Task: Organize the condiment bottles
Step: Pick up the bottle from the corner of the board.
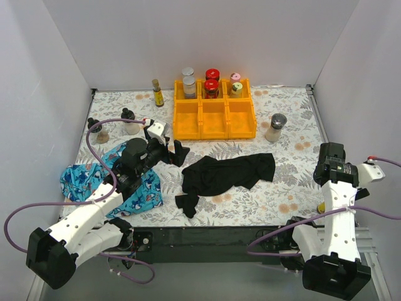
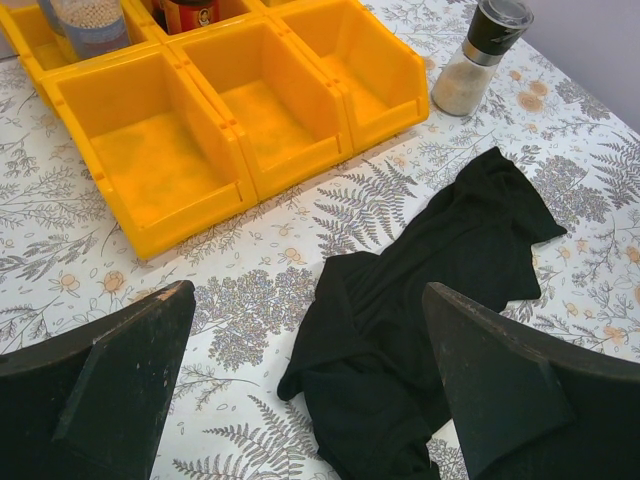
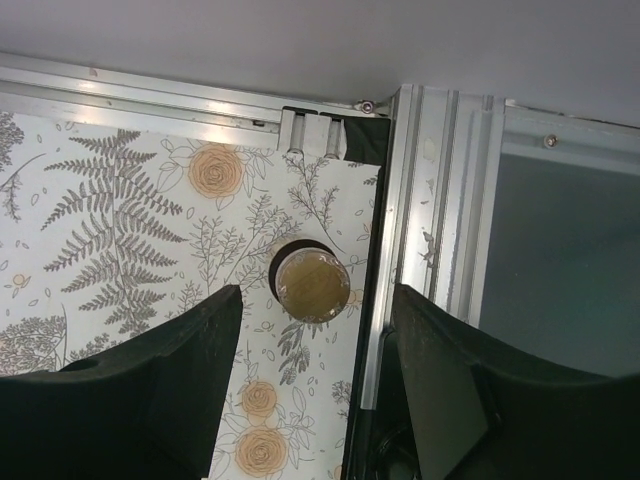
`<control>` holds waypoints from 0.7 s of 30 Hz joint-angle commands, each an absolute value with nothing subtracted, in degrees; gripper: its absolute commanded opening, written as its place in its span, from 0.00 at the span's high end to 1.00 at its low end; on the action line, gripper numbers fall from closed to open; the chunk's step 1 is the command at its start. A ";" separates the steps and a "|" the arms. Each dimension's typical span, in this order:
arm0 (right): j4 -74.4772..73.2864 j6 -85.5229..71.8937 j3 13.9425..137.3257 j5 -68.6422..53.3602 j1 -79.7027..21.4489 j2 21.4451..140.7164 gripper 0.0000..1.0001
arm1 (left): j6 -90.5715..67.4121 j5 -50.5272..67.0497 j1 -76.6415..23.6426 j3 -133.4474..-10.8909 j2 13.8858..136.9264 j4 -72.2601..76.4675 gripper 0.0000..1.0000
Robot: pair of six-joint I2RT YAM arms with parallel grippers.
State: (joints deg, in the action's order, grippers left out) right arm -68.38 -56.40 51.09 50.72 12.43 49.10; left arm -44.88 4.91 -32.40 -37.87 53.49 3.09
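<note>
- far left: the black-capped bottles and the slim amber bottle stand loose on the table, left of the orange tray. the left arm's purple cable loops right by them, so i'd guess a wide swing could tip one.
- left gripper: fingers spread wide with nothing between them, hanging over the tablecloth between the tray and the black cloth. if it drops low there, a finger could snag the cloth and drag it along.
- tray: the back three compartments hold the silver-lidded jars, red-lidded jars and a pink-lidded jar. the front three are empty. the back row looks tight, so another jar pushed in there could knock its neighbours.
- the dark-topped shaker stands alone just right of the tray. it's tall and narrow, so a high pinch probably tilts it.
- right gripper: fingers spread either side of a tan-lidded jar, seen from above and not squeezing it. the jar sits just beside the metal rail at the table's edge. an off-centre close could shove it against the rail or tip it over.
- writing: the red-lidded jar's label is cropped in the left wrist view, and the amber bottle's yellow label is too small. i can't read either.
</note>
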 commanded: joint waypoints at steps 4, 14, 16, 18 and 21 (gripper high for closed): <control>-66.97 -61.52 48.52 53.00 13.53 47.99 0.32 | -44.03 4.04 -32.70 -38.06 53.09 3.51 0.02; -62.93 -62.58 44.83 52.82 14.06 47.11 0.37 | -44.03 4.22 -32.78 -37.97 53.17 3.43 0.02; -61.79 -62.40 44.21 52.91 14.06 47.02 0.38 | -43.95 4.04 -32.78 -38.06 53.17 3.43 0.02; -60.57 -61.88 43.51 53.43 14.15 47.11 0.47 | -43.86 3.96 -32.78 -38.14 53.26 3.34 0.02; -59.51 -61.44 42.72 54.49 14.15 46.76 0.72 | -43.86 3.87 -32.78 -38.06 53.09 3.34 0.02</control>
